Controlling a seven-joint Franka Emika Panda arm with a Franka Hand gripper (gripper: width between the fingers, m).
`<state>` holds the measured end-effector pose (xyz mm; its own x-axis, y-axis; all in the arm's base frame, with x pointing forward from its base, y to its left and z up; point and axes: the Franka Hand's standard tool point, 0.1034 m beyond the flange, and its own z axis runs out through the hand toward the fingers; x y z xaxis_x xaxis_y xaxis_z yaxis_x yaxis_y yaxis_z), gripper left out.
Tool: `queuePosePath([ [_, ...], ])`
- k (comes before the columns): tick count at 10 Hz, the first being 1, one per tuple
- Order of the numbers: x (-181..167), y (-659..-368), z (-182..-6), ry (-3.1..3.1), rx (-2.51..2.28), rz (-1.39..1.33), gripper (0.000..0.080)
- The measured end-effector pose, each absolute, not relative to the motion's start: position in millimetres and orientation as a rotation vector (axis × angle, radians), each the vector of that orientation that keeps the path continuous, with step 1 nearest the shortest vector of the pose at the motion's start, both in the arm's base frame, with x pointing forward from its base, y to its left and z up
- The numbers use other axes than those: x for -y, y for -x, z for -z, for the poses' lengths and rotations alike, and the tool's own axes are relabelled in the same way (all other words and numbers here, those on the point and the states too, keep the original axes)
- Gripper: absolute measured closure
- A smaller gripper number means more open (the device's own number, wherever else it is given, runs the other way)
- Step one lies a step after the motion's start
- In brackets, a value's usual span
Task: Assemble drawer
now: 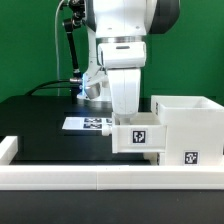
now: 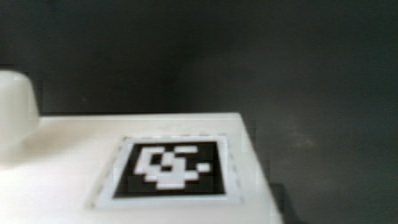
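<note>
A small white open-topped tray (image 1: 135, 135) with a square tag on its front hangs just off the table against the left side of the tall white shell (image 1: 188, 122), which carries a tag low on its front. My gripper (image 1: 124, 118) reaches straight down into the tray, and the tray wall hides its fingers. It appears shut on the tray. In the wrist view a white tagged face of the tray (image 2: 173, 165) fills the near field and no fingertips show. The second tray partly shows, shut, low in the shell.
A low white border rail (image 1: 90, 178) runs along the front and up the exterior view's left side. The marker board (image 1: 86, 123) lies flat on the black table behind the tray. A rounded white shape (image 2: 15, 110) sits at the wrist view's edge.
</note>
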<state>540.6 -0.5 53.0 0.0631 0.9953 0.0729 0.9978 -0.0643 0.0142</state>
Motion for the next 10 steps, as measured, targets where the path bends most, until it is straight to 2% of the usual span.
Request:
queuePosePath([
  [10,1.1,-541.4,-51.6,2.237,2.155,0.098,0.0757],
])
